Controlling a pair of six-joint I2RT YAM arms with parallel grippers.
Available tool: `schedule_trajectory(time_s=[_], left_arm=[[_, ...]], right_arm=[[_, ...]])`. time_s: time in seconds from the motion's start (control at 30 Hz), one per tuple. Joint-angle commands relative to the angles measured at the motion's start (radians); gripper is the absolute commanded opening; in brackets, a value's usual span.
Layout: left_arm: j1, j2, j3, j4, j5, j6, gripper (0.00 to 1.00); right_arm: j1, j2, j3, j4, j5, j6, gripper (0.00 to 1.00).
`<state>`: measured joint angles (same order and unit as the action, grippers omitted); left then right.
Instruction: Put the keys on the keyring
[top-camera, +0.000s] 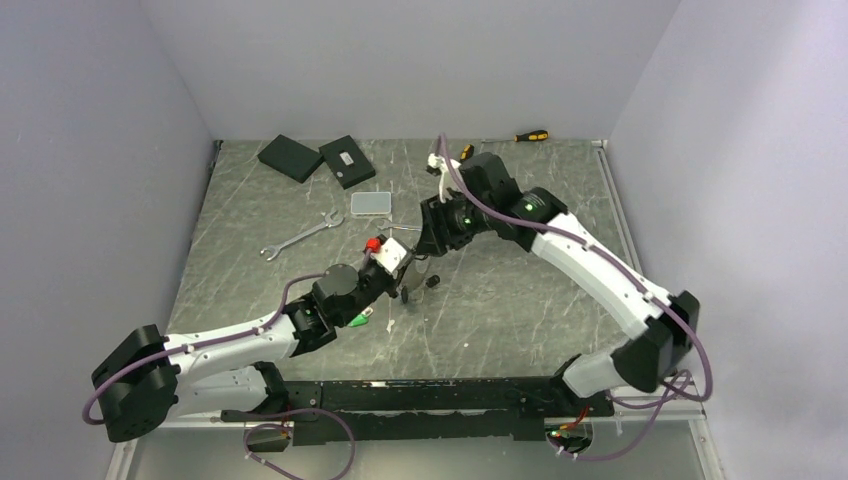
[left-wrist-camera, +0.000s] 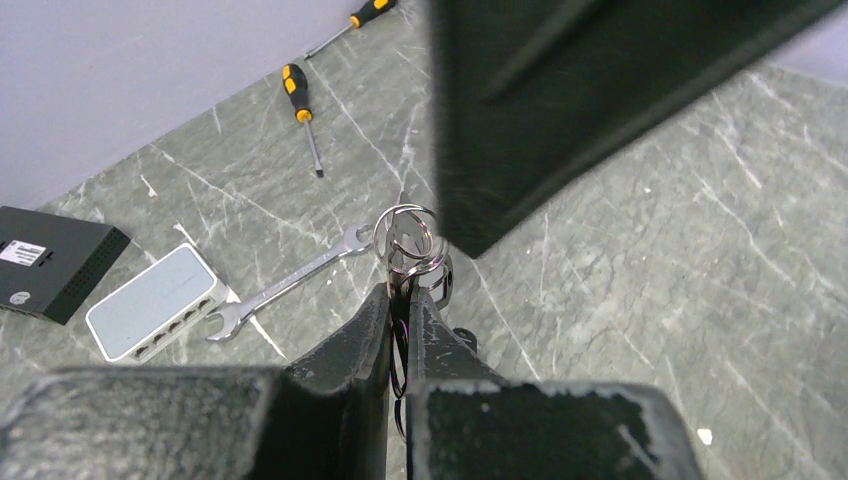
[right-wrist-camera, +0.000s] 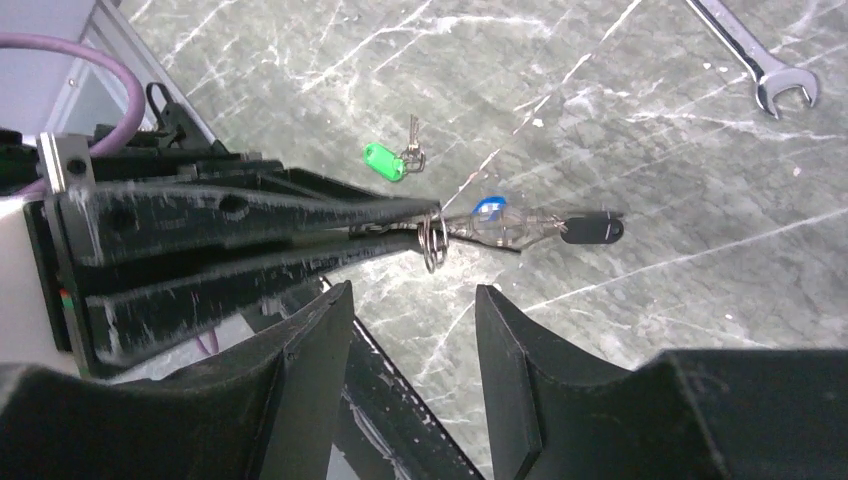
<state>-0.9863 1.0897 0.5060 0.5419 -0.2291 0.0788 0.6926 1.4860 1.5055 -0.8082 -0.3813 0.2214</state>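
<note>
Three pale walls (top-camera: 400, 60); veined grey table (top-camera: 500, 320) under a green-tagged key (right-wrist-camera: 392, 157).

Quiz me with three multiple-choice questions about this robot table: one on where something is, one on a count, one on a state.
1. Where is the green-tagged key?
A. Lying on the table, held by nothing
B. Between the right gripper's fingers
C. In a cup

2. How many yellow-and-black-handled screwdrivers are there?
A. One
B. Two
C. Four

3. How does the right gripper stand?
A. Shut tight on a screwdriver
B. Shut on the green-tagged key
C. Open, with nothing between its fingers

Answers:
1 A: the right wrist view shows it flat on the bare tabletop, apart from the fingers.
2 B: the left wrist view shows one near the wall and a second further along it.
3 C: its own camera shows a wide gap between the two fingers.
</note>
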Motion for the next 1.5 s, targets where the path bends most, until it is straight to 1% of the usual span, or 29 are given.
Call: schedule_trajectory(time_s=[0.0,0.07,0.13,0.33,0.57,1.1,1.33,1.4,1.47], left_arm=[[-0.003,-0.018,0.041,0.123,-0.063,-0.089,0.0],[-0.003,-0.016,0.047,0.116,-0.073,-0.118,0.0],[-0.003,-0.016,0.043,0.133,-0.064,-0.128,0.0],[-0.004,-0.01,0.039,0.159,-0.045,-0.159,0.0],[-0.003,-0.013,0.039,0.168,-0.033,-0.167,0.0],[-0.003,-0.01,0.035,0.214,-0.045,-0.152,0.0],[-0.003,0.002,0.037,0.229,-0.049,-0.153,0.0],[-0.003,0.005,0.038,0.235,-0.047,-0.154,0.0],[-0.003,0.009,0.039,0.244,-0.046,-0.152,0.0]], right_arm=[[-0.004,-0.153,-0.167,0.314,0.049,0.101,0.52],[-0.004,-0.195,-0.235,0.392,0.053,0.121,0.51],[-0.004,-0.213,-0.275,0.435,0.053,0.135,0.49],[-0.004,-0.208,-0.305,0.506,0.053,0.146,0.42],[-0.004,-0.187,-0.29,0.517,0.039,0.143,0.37],[-0.004,-0.176,-0.294,0.499,0.045,0.15,0.39],[-0.004,-0.19,-0.304,0.507,0.039,0.154,0.34],[-0.004,-0.189,-0.306,0.501,0.04,0.154,0.32],[-0.004,-0.193,-0.311,0.506,0.039,0.156,0.28]])
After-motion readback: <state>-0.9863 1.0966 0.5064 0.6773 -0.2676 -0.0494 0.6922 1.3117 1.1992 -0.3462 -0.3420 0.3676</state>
